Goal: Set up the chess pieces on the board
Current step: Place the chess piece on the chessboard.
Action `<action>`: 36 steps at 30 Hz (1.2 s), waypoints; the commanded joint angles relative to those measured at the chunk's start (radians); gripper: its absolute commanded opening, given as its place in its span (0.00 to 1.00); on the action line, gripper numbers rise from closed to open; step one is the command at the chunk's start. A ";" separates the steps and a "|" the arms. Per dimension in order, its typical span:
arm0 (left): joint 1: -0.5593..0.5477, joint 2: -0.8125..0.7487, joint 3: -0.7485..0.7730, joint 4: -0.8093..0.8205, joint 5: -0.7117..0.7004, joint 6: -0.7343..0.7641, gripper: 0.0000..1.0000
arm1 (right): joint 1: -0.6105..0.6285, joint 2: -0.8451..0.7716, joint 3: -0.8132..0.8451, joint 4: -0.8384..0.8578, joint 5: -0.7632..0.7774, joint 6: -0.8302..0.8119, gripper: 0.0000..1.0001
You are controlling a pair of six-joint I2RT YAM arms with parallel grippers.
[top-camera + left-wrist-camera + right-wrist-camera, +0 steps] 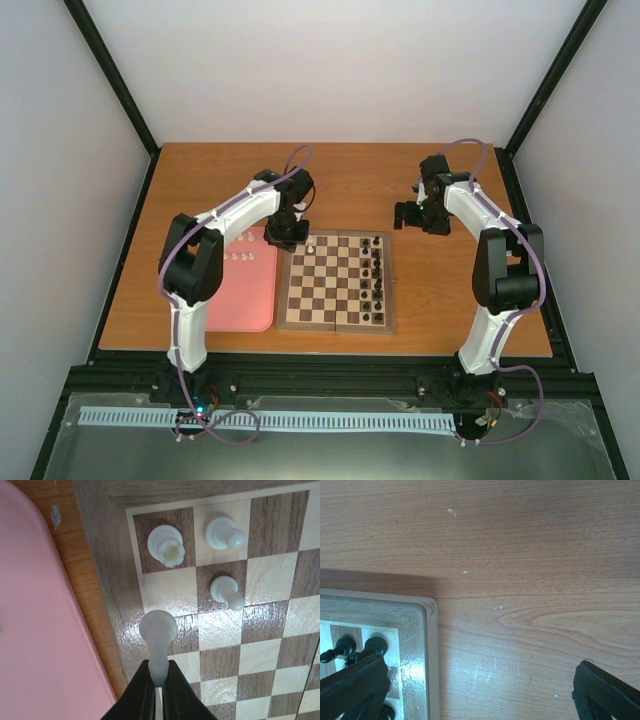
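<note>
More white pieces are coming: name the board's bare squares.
Bare: the board's middle squares, between the white pieces in its far-left corner and the black pieces along its right. Crowded: that corner, where the left gripper holds a pawn.

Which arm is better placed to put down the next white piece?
Left. The left hand is shut on a white piece right over the board, above its left-column squares. The right hand hangs open and empty over the table off the board's corner.

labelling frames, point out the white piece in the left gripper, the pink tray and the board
white piece [158,627]: left wrist view, its round base
pink tray [252,298]: top view, bare floor
board [336,326]: top view, near border
</note>
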 commanded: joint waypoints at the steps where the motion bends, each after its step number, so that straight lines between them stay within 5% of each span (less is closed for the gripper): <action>1: -0.005 0.028 0.057 -0.022 0.008 0.007 0.01 | -0.009 -0.020 0.010 0.003 0.012 -0.011 1.00; 36: -0.005 0.143 0.161 -0.099 0.006 0.047 0.04 | -0.009 0.001 0.012 0.008 0.009 -0.011 1.00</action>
